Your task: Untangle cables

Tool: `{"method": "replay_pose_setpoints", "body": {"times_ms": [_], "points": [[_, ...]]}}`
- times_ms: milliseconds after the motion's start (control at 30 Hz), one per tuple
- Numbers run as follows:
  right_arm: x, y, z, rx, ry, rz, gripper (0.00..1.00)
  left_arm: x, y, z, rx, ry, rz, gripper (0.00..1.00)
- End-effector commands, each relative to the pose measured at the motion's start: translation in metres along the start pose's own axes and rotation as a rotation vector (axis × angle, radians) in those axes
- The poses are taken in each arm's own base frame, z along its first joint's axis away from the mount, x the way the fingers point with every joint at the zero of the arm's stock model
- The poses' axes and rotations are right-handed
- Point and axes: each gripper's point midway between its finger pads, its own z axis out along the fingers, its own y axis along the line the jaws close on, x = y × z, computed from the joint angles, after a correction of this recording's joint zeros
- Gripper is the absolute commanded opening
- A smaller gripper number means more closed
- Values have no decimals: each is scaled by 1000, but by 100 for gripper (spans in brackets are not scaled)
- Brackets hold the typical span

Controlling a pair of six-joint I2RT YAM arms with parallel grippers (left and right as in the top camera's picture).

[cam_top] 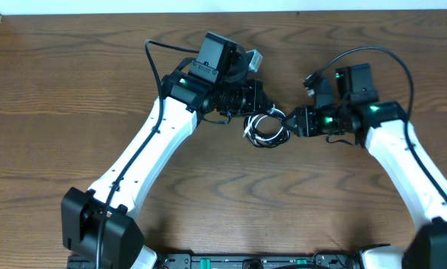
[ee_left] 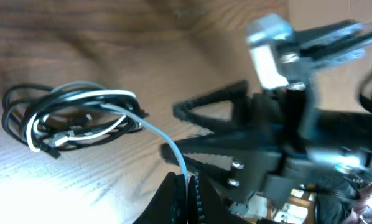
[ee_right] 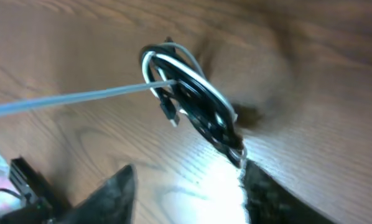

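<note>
Cables (cam_top: pixel 266 128) lie in one knotted bunch on the bench (cam_top: pixel 59 112), toward 12 o'clock. Left end effector (ee_left: pixel 185 193), at its 11 o'clock, pinches the pale blue cord (ee_left: pixel 155 134). Right end effector (ee_right: pixel 186 167), at 3 o'clock, is half open, empty. Most untangling is left.

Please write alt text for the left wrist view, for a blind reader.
The left gripper pinches a pale blue cable that leads out of a coil of black and white cables on a wooden table. The right gripper, blurred, stands open beside it.

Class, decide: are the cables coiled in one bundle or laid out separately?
Coiled: black and white loops of the cables overlap in one bundle.
</note>
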Motion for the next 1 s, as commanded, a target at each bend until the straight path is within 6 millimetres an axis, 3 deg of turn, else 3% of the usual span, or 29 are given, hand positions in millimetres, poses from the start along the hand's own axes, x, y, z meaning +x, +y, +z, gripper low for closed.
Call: {"method": "replay_pose_setpoints", "body": {"times_ms": [0,67,167,300,400,533,567,733,833,967], "points": [[2,-4,14,-10,41,-119,66,1,-10,-9,23,-2,9,8],[5,-10,23,-11,64,-167,74,3,-9,-9,19,6,3,7],[5,-19,38,-12,78,-199,78,5,-8,-9,15,14,-4,7],[-3,-26,58,-30,61,-206,74,7,-7,-9,11,21,-10,7],[-8,-28,72,-40,50,-179,49,7,-6,-9,9,23,-13,7],[-10,-34,77,-27,44,-100,3,5,-1,-13,1,17,-28,7],[-11,-36,77,-21,43,-88,1,4,1,-16,-1,12,-33,7],[-8,-62,65,106,44,44,1,-16,13,-51,-12,-86,-14,8],[0,-80,58,185,66,119,1,-31,27,-92,-63,-204,-32,7],[8,-87,53,201,93,156,1,-36,48,-136,-174,-322,-50,7]]}}
